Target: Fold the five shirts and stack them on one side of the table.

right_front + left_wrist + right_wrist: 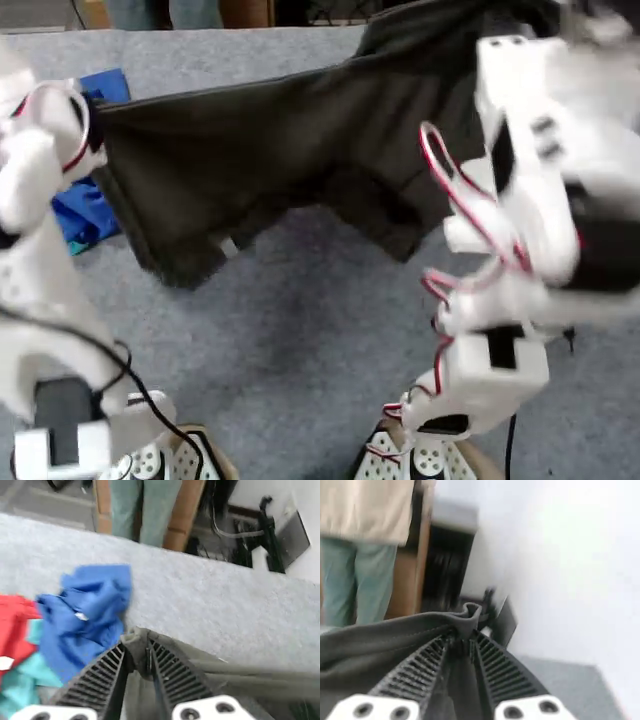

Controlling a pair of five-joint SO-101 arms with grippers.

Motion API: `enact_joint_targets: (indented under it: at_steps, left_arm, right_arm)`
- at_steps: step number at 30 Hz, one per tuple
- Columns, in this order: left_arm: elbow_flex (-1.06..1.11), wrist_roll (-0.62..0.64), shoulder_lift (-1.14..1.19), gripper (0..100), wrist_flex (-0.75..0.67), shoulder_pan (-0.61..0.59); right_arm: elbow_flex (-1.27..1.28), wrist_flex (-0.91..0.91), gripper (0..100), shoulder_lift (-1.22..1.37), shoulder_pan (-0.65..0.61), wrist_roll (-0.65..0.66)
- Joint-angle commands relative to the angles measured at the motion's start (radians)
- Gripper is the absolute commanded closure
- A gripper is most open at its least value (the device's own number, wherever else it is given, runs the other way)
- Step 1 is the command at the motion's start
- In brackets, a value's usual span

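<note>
**High view.** A dark olive shirt (290,140) hangs stretched in the air between the two arms, above the grey, felt-like table (300,350). Its cloth is soft and matte and sags in loose folds along the lower edge. A blue shirt (85,215) lies crumpled on the table beside the left arm. Every shirt in view is unfolded, so the task is judged to be at an early stage: this shirt is raised for spreading, and the folding and stacking are still to do.

**Left wrist view.** The left gripper (138,647) has ribbed black fingers, pinched tight on a seamed corner of the dark olive shirt. Beyond it lie the blue shirt, a red shirt (12,622) and a teal shirt (20,682), all bunched and touching one another. That makes four shirts counted in all.

**Right wrist view.** The right gripper (465,640) is clamped on a stitched hem of the same shirt. This is apparently the opposite end, though which part of the garment cannot be told.
</note>
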Motion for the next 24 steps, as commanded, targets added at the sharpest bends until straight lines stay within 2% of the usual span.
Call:
enact_joint_targets:
  at_steps: [1,7,13,20,24]
  left_arm:
    - [0.038,-0.029,-0.150,97,0.002,-0.116]
    - [0.068,-0.115,-0.348,97,0.002,-0.265]
    - [0.068,-0.187,-0.569,97,0.002,-0.272]
    - [0.070,-0.282,-0.710,97,0.002,-0.265]
    - [0.074,-0.296,-0.733,97,0.002,-0.263]
  right_arm:
    - [-0.035,0.002,98.5,-0.139,0.043,-0.009]
    - [-0.035,-0.017,98.5,-0.274,0.049,-0.009]
    - [0.030,-0.114,98.5,-0.403,0.051,-0.009]
    - [0.323,-0.347,98.5,-0.627,0.137,-0.009]
    - [0.518,-0.456,98.5,-0.746,0.170,-0.008]
